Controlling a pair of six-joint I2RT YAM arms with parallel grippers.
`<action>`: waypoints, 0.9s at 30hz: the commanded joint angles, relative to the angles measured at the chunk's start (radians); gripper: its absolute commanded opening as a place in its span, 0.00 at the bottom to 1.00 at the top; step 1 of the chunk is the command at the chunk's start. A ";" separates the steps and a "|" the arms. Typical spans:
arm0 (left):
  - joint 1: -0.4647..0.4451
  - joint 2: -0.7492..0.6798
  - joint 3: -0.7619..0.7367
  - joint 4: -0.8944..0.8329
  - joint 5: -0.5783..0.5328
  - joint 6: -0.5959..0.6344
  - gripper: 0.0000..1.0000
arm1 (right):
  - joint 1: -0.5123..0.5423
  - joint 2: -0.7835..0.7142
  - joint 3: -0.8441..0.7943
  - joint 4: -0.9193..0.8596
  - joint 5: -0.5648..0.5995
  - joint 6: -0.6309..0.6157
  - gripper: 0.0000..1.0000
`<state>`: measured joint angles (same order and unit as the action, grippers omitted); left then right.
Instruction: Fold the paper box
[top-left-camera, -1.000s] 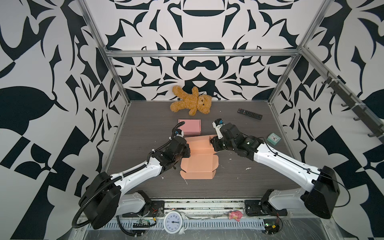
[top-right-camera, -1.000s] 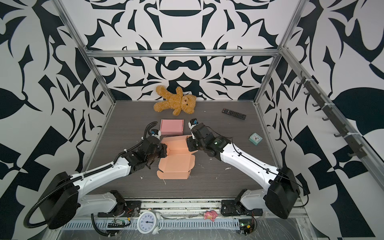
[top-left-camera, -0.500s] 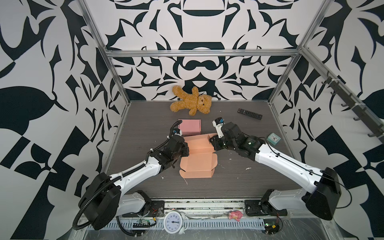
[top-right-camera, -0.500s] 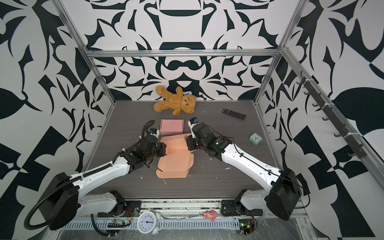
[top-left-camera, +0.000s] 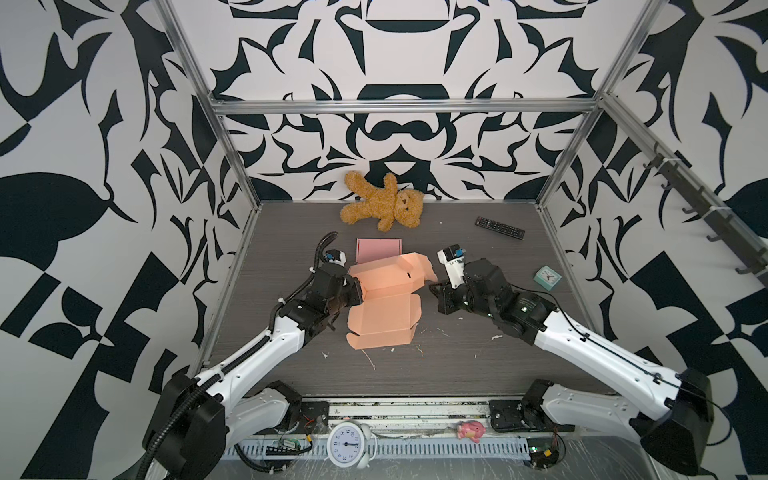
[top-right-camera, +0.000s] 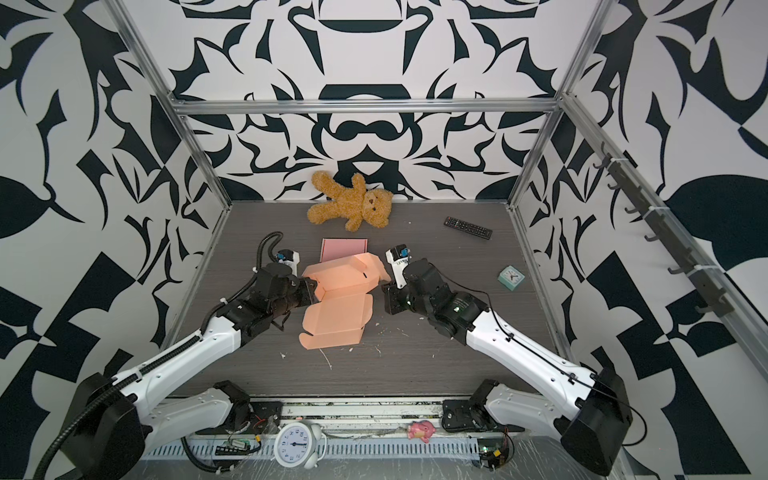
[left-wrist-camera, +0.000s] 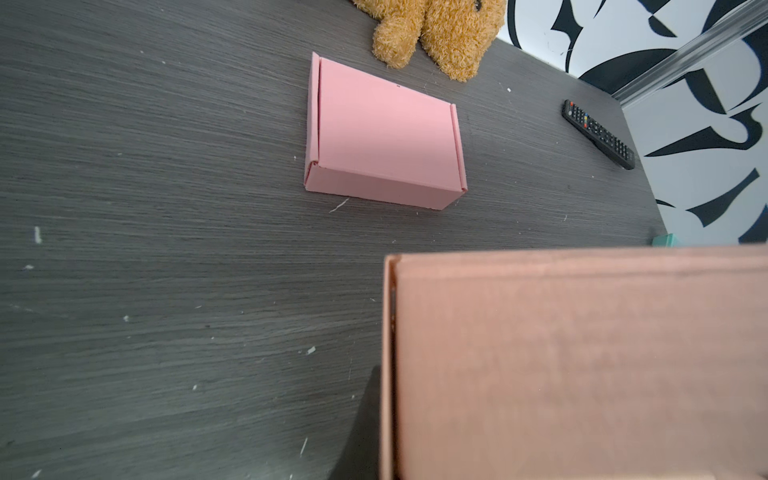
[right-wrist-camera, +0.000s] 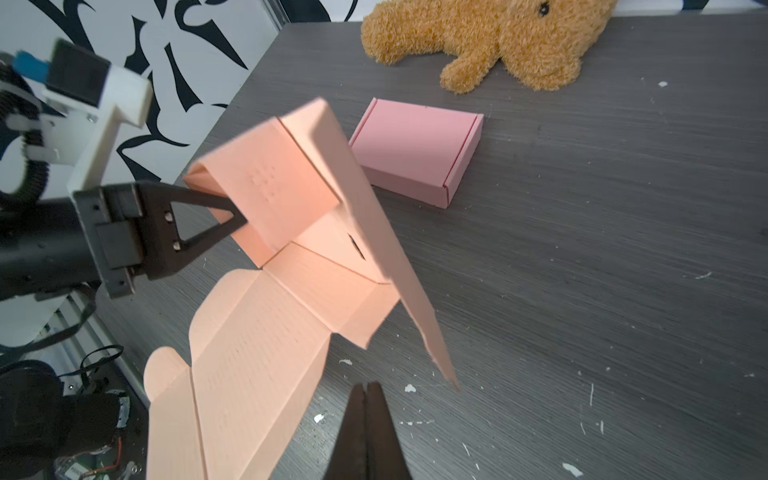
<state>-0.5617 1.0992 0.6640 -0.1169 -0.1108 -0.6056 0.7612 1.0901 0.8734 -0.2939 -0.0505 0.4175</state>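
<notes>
The salmon-orange paper box (top-left-camera: 382, 320) was held above the tabletop (top-left-camera: 478, 357), rear panel (top-left-camera: 390, 270) raised, our left hand (top-left-camera: 359, 291) pinching its edge. Our right hand (right-wrist-camera: 365, 392) sat closed, empty, beside it; we judged pressing along the crease (top-left-camera: 392, 291) best.

Top views: high above my arms, facing down, far, sharing whole table (top-left-camera: 457, 365). Left wrist camera: hard against box (left-wrist-camera: 582, 365). Right wrist camera: just behind my right claw (right-wrist-camera: 365, 390); both see pink box (left-wrist-camera: 386, 137) beyond.
</notes>
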 joint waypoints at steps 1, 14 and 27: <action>0.006 -0.032 0.033 -0.039 0.037 0.019 0.11 | 0.004 -0.025 -0.022 0.060 -0.017 0.014 0.00; 0.006 -0.046 0.039 -0.041 0.092 0.014 0.11 | 0.005 0.012 -0.024 0.161 -0.018 0.055 0.00; 0.006 -0.044 0.019 -0.025 0.112 0.003 0.11 | 0.005 0.097 0.003 0.263 -0.082 0.110 0.00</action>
<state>-0.5610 1.0653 0.6704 -0.1535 -0.0174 -0.5953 0.7612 1.1851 0.8314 -0.0998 -0.1005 0.5011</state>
